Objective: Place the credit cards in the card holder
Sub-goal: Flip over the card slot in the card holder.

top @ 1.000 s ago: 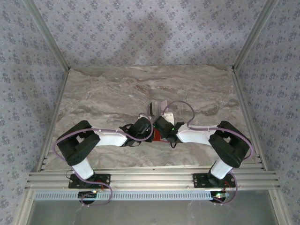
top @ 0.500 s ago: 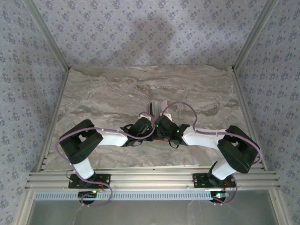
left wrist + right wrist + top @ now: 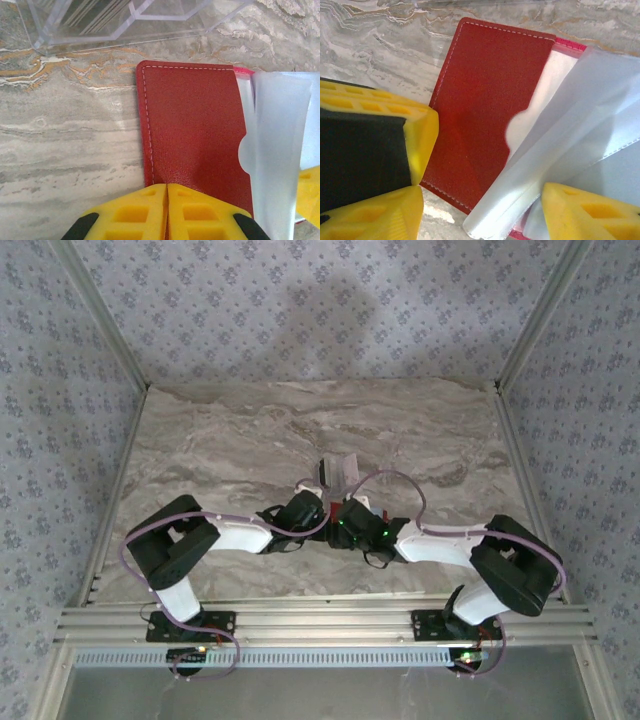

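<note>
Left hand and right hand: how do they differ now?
The left hand is shut, pinching the card holder by the edge of its red cover; the right hand is open, fingers wide apart. The left hand is at the red cover, the right hand over the clear pockets. Both are close to the open card holder.

Cropped and covered around the card holder (image 3: pixel 192 125)
In the left wrist view its near edge is hidden behind the pressed-together fingers of the left claw (image 3: pixel 167 189), and its right side runs off the border. The clear box (image 3: pixel 125 20) on the bench (image 3: pixel 65 135) is cut by the top border, its contents a blur. The wide-apart fingers of the right claw (image 3: pixel 482 197) are both cropped by the frame.
</note>
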Action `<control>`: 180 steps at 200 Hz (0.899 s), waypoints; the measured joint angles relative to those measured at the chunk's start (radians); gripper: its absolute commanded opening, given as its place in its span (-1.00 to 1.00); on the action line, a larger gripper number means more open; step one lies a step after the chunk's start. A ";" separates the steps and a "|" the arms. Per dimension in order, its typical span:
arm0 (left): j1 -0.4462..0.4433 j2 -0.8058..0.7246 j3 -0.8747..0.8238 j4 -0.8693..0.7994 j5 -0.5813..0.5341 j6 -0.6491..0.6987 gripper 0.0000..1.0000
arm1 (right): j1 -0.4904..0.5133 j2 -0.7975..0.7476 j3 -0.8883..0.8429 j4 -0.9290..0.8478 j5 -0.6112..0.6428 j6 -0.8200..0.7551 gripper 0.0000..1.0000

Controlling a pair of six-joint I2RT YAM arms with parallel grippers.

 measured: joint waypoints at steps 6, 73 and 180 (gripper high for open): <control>0.000 0.000 -0.001 0.002 0.000 -0.002 -0.81 | 0.005 -0.004 -0.005 0.001 0.005 0.005 0.37; 0.005 0.000 -0.003 0.005 0.003 -0.003 -0.81 | 0.012 -0.042 -0.043 0.027 0.001 0.046 0.42; 0.006 0.002 -0.003 0.009 0.006 -0.002 -0.80 | 0.012 -0.094 -0.118 0.114 -0.029 0.106 0.45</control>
